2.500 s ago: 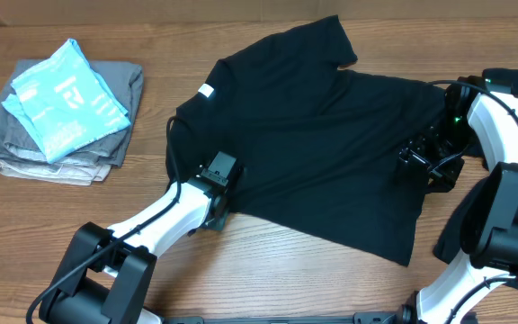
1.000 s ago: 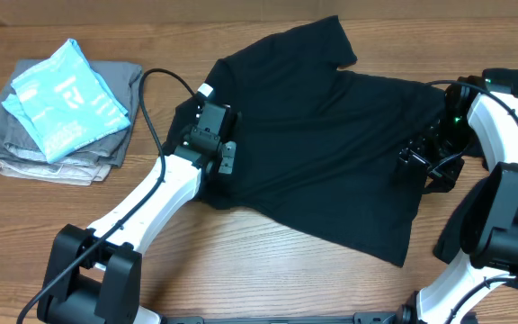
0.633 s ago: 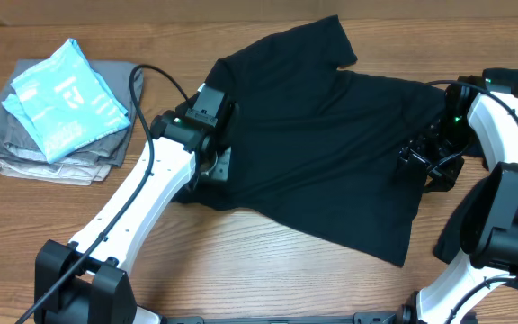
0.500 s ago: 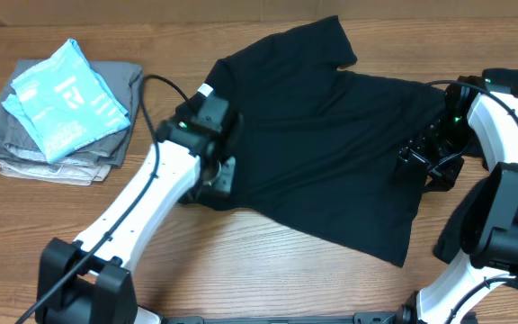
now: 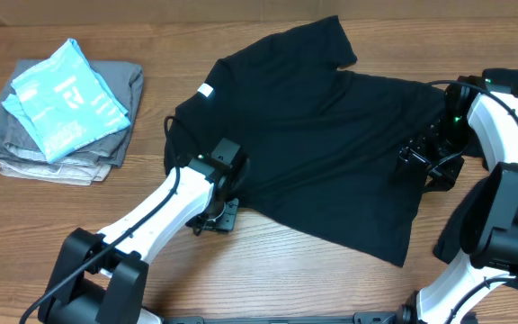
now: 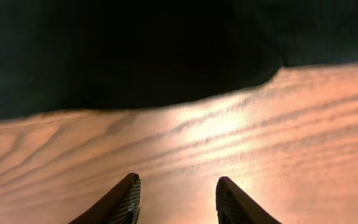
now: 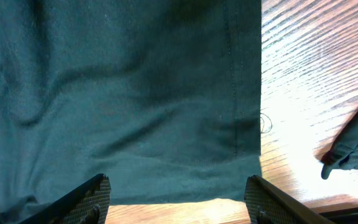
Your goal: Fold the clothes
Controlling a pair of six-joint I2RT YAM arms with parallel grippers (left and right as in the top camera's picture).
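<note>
Overhead view: the black T-shirt lies spread flat on the wooden table, laid out for folding. The left gripper, fingers parted and empty, moves at its near edge, probably to grasp it. The right gripper, spread wide, hovers over the hem.

1. Robotics lab bench: white-and-black left arm and right arm stand at a wood-grain tabletop.
2. Tabletop carries a black T-shirt and folded garments.
</note>
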